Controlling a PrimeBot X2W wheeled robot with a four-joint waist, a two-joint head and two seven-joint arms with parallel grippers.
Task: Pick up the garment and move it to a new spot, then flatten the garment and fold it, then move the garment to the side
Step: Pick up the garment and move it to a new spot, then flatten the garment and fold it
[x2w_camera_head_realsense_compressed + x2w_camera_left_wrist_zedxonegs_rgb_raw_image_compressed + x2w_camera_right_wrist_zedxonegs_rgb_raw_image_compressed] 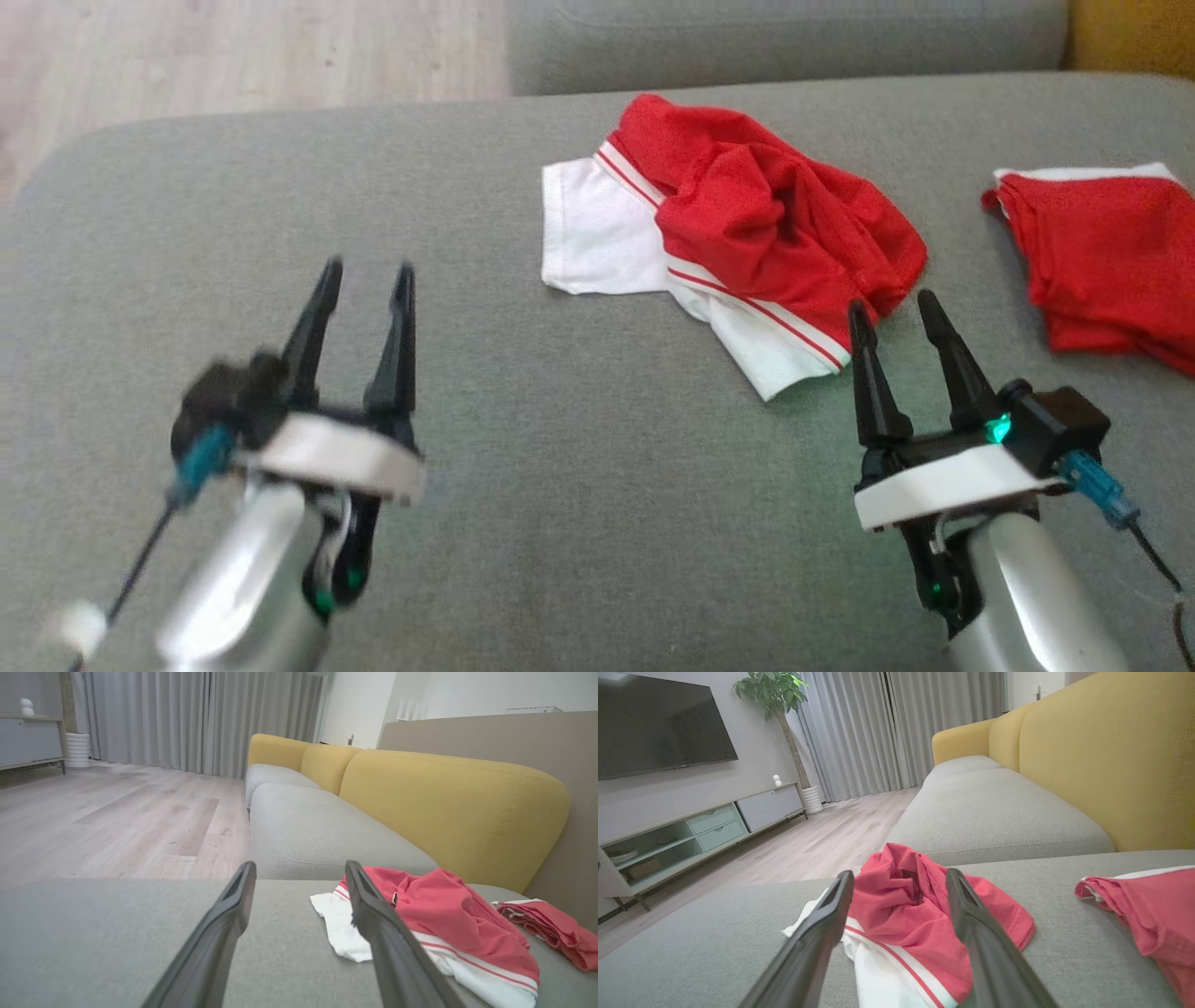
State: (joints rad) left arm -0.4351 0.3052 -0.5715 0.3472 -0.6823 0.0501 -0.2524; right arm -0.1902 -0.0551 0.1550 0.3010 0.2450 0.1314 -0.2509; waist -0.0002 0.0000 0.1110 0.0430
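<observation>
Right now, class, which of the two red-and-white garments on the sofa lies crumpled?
The middle garment, just ahead of the right gripper: its red cloth is bunched over loose white parts. The far-right garment lies folded flat.

Garments: 2 counted so far, 1 crumpled garment [747,243] and 1 folded garment [1111,261], both red and white. Grippers: 2 logged, left gripper [367,269] and right gripper [892,303], w/ 2 dark fingers apiece, so 4 fingers tallied. Over to the left wrist view: 3 yellow back cushions [448,807] are made out, and 3 grey seat cushions [308,830] are counted. In the right wrist view, 1 TV [658,723], 1 potted plant [773,690] and 1 low cabinet [668,849] are noted, 2 drawers [712,820] incl.
</observation>
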